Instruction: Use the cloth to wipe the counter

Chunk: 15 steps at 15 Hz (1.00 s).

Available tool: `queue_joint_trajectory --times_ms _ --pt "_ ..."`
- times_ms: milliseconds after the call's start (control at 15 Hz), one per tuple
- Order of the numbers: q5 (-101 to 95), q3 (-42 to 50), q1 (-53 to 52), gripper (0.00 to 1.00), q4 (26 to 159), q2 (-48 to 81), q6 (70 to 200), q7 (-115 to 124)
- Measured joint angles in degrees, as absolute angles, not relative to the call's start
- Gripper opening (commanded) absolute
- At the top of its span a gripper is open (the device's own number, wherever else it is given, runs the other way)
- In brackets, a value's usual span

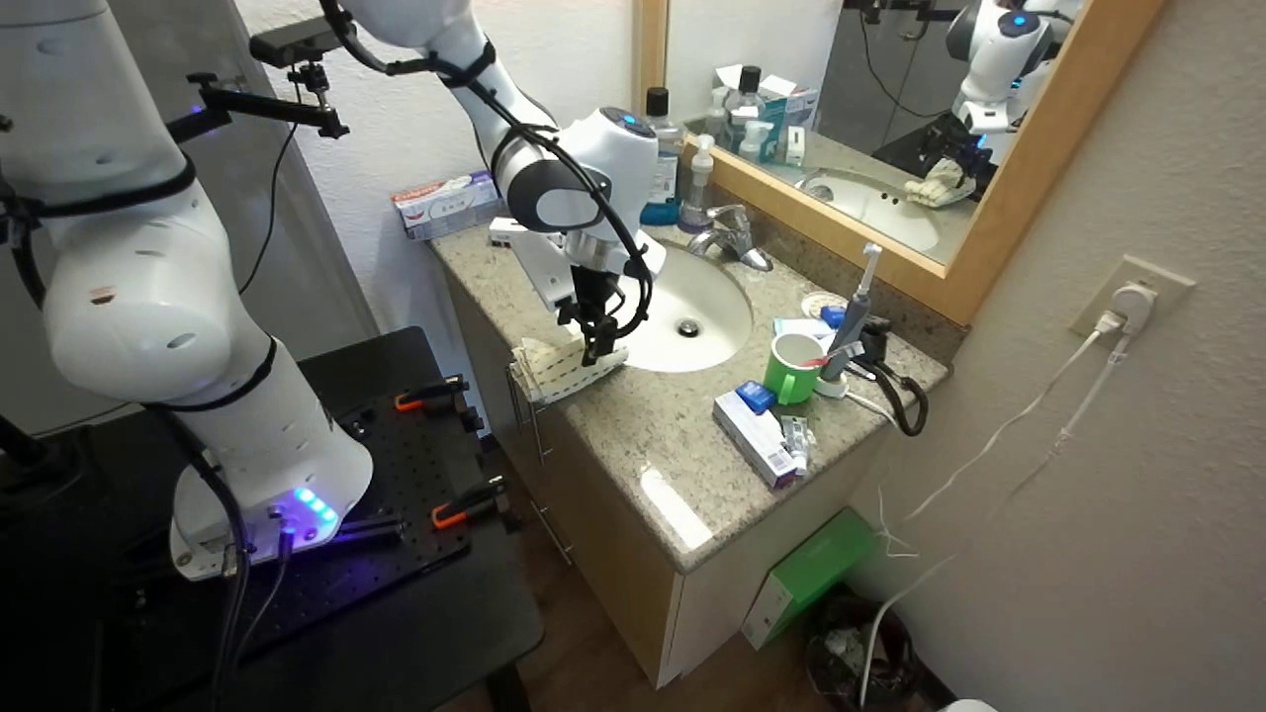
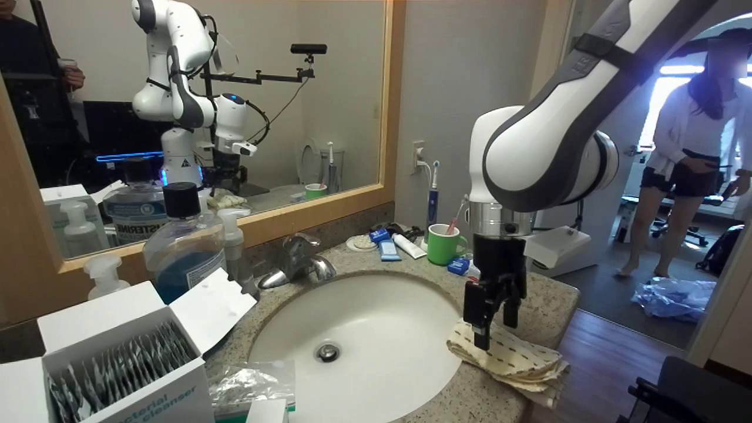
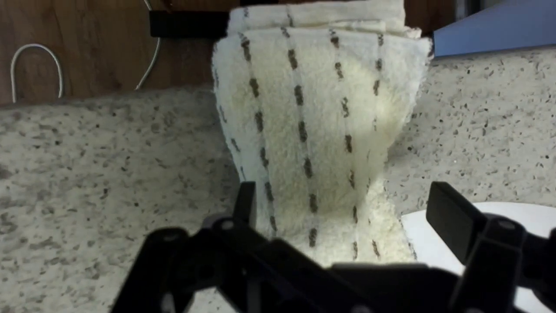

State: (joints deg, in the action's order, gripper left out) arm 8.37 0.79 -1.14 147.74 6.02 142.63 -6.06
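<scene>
1. So the cloth (image 3: 321, 121) lies folded across the strip of counter (image 3: 108, 174) in front of the sink (image 2: 382, 317), one end poking out past the counter's front edge, the other right at the sink.
2. The gripper (image 3: 342, 198) is spread apart with the cloth running through the gap. Not clamped on anything, and I can't tell if either side brushes it.
3. Looks like fuzzy towel stuff, so I'd guess light, floppy, not slippery and basically unbreakable. Squeeze away.
4. I'd grab that narrower bit in the gap, reaching low enough to catch all the layers. Nip just the top one and the fold probably opens up.
5. Overhanging end might sag and drag on the edge, imo.
</scene>
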Motion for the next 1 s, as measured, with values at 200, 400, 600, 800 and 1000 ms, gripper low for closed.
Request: queue_joint_trajectory --times_ms 200,400,600,800,1000 --pt "8.21 0.64 -1.16 0.74 148.44 6.14 142.68 -6.06" --pt "8.15 0.64 -1.13 0.72 148.54 7.30 142.91 -5.91" --pt "8.15 0.64 -1.12 0.43 148.19 8.95 143.36 -5.35" --pt "8.12 0.66 -0.94 0.18 147.60 9.57 143.45 -5.18" --pt "8.08 0.65 -0.77 0.02 147.40 9.56 143.45 -4.89"
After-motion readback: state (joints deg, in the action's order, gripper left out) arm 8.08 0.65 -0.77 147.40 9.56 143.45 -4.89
